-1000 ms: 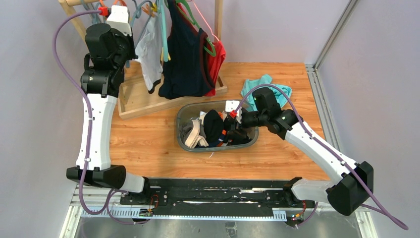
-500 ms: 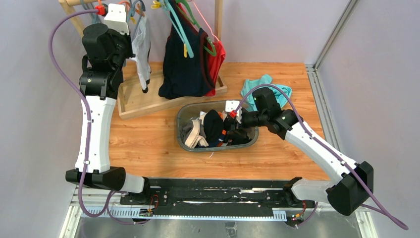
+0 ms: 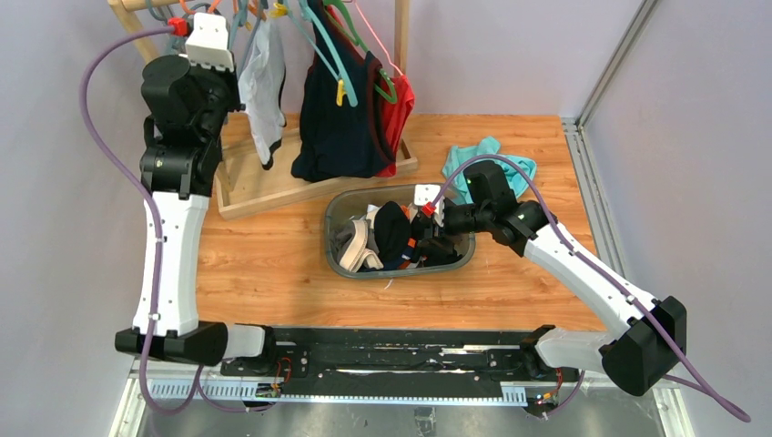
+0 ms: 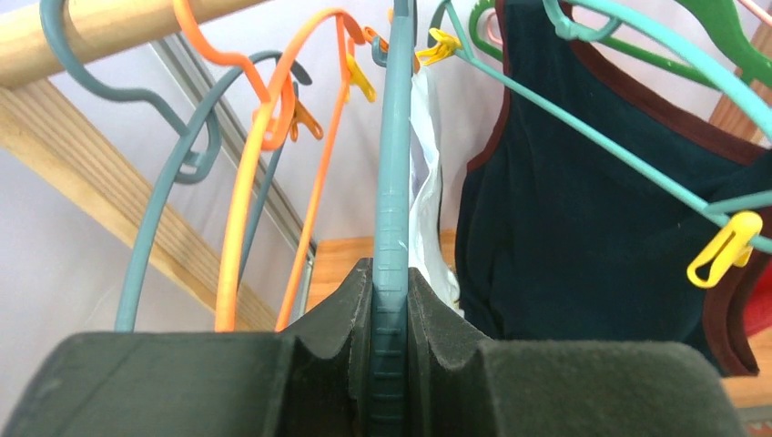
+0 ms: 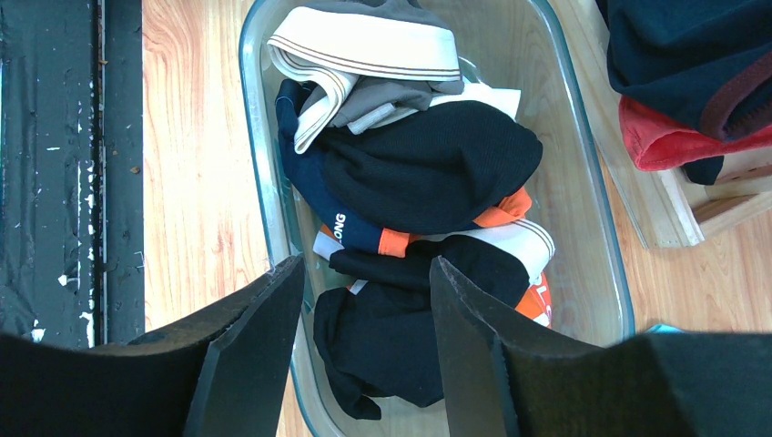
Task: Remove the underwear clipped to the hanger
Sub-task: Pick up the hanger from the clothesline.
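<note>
My left gripper point(image 4: 390, 273) is shut on the bar of a grey-teal hanger point(image 4: 393, 155), high at the wooden rack's rail. A white-grey underwear point(image 3: 262, 86) hangs from this hanger, and it shows as white cloth point(image 4: 423, 182) just behind the bar. In the top view the left gripper point(image 3: 235, 56) is at the far left. My right gripper point(image 5: 364, 264) is open and empty just above a clear bin point(image 5: 259, 182). In the bin lie a black underwear point(image 5: 428, 164) and a dark grey one with a beige waistband point(image 5: 364, 41), among other briefs. In the top view the right gripper point(image 3: 421, 238) is over the bin's right end.
A navy tank top with red trim point(image 3: 341, 118) and a red cloth point(image 3: 401, 100) hang on the rack right of the white underwear. Orange and teal hangers with yellow clips point(image 4: 724, 250) crowd the rail. The rack's wooden base point(image 3: 255, 187) stands behind the bin. A teal cloth point(image 3: 473, 164) lies at the right.
My left gripper has pulled the hanger with the white-grey underwear to the left and up, away from the navy tank top. The right arm has not moved.
</note>
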Motion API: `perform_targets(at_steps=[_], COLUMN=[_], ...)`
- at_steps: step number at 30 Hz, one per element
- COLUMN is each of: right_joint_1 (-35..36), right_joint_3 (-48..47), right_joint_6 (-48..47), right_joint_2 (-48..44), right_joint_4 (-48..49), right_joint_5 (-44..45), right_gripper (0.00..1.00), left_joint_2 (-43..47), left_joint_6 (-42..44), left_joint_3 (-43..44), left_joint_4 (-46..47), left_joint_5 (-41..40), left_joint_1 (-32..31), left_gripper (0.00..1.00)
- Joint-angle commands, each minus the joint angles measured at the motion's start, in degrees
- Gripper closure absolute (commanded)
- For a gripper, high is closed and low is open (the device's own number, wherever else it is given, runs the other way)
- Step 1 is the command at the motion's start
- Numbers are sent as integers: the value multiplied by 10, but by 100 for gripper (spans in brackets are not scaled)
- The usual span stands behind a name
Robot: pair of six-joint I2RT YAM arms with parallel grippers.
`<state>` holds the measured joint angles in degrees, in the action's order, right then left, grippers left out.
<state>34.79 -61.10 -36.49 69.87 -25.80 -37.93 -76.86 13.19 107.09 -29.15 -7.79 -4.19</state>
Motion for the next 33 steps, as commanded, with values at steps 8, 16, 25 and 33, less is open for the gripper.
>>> perform_targets(at_steps=[8,16,25,33], right_joint_1=[14,14,14,12], right_joint_3=[6,4,-12,-30], right_joint_6=[-6,1,42,120], right_joint_2=[-7,-18,-39,-83], right_joint_4=[-8,-7,-6,28], right_joint_5=[-14,-18,-25,92], right_gripper=[46,46,46,47], left_joint_2=[174,303,378,394], left_joint_6=[17,35,96,182], left_joint_3=[-130,-204,-183,-167], left_joint_4=[25,-56,-227,-332], left_joint_5=[34,103,263,438], left_joint_1=[3,2,3,2], left_gripper=[100,100,100,100])
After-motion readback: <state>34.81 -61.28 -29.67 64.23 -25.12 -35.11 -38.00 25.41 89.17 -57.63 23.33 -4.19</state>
